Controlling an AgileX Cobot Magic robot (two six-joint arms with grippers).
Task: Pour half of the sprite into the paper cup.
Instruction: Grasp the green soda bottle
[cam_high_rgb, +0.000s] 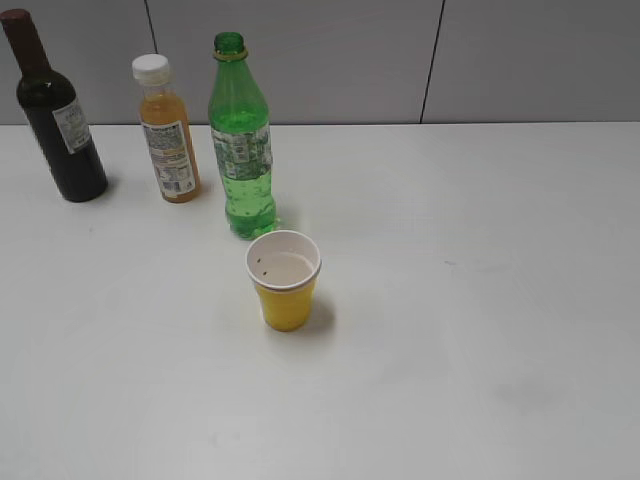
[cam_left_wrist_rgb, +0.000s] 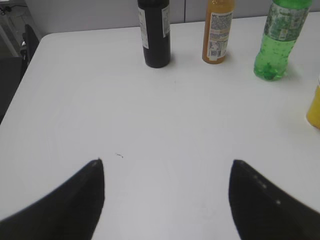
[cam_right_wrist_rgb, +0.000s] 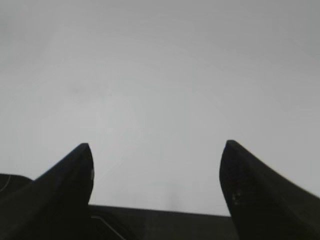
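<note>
A: Where did the sprite (cam_left_wrist_rgb: 276, 47) stand?
B: Far ahead of the left gripper (cam_left_wrist_rgb: 167, 192), to its right; the paper cup (cam_left_wrist_rgb: 314, 106) stood nearer. Both grippers gaped wide, holding nothing.
A: The right gripper (cam_right_wrist_rgb: 157, 182)?
B: Over bare table (cam_right_wrist_rgb: 160, 75).
A: Contents?
B: Bottle partly full; cup looked empty.

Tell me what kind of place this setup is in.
Probably an office or lab test bench rather than a kitchen: a plain white table, grey partition-style wall panels behind it, and only staged items, namely a wine bottle, a juice bottle, the sprite and a paper cup.
</note>
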